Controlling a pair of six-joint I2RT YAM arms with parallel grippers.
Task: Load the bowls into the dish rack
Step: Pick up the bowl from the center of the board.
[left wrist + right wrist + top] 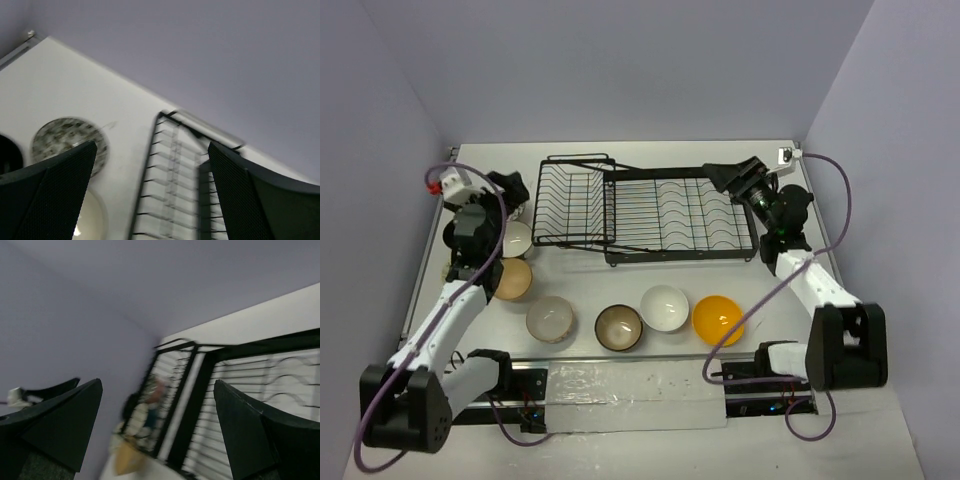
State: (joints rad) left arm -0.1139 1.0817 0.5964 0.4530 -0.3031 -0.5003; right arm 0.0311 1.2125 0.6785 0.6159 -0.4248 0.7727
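Observation:
The black wire dish rack [650, 215] stands at the back middle, its basket section on the left and its slotted tray on the right, with no bowl in it. Bowls sit in a row in front: orange-yellow [717, 318], white [665, 307], brown [619, 327], greyish [551, 319]. A tan bowl [513, 279] and a cream bowl [516, 239] lie under my left arm. My left gripper [515, 192] hangs open left of the basket, holding nothing. The left wrist view shows a speckled bowl [67, 137] and the rack [172, 180]. My right gripper [723, 177] is open over the tray's far right corner.
Purple walls close in the table on the left, back and right. In the right wrist view the rack [250, 390] fills the gap between the fingers, with my left arm blurred behind it. A cable runs along each arm.

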